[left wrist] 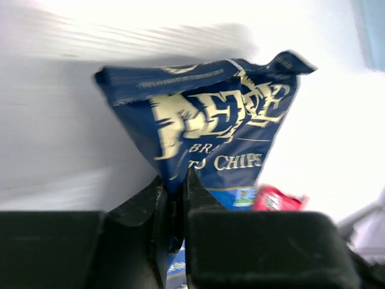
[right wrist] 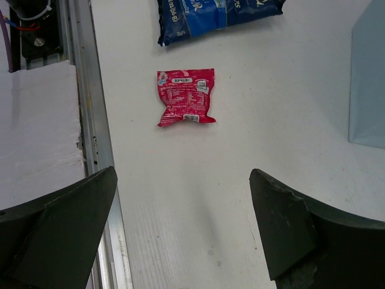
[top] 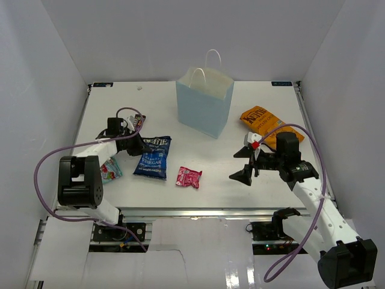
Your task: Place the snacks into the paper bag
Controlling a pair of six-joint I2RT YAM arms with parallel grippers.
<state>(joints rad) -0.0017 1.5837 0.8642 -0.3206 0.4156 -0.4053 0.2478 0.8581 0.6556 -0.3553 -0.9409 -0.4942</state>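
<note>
The white surface [top: 219, 180] carries everything. The paper bag [top: 204, 103] stands upright toward its far side, light blue, mouth open, white handles up.

The left arm reaches in from the paper bag's near left. The left gripper [left wrist: 174, 180] is clamped on an edge of the blue chip bag [top: 153, 156]; the left wrist view shows both fingers [left wrist: 141, 201] pressed together with the crumpled foil pinched between them. That bag lies to the near left of the paper bag, apart from it.

The right arm comes in from the paper bag's near right. The right gripper [top: 249, 159] hangs over bare surface with its fingers wide apart, holding nothing.

The orange chip bag [top: 263, 123] lies flat to the right of the paper bag, near it but not touching, just beyond the right gripper.

The green packet [top: 111, 170] sits well to the near left of the paper bag, partly hidden under the left arm.

The pink packet [top: 188, 177] lies in front of the paper bag, on the near side, just beside the blue chip bag's near right corner and apart from both grippers.
</note>
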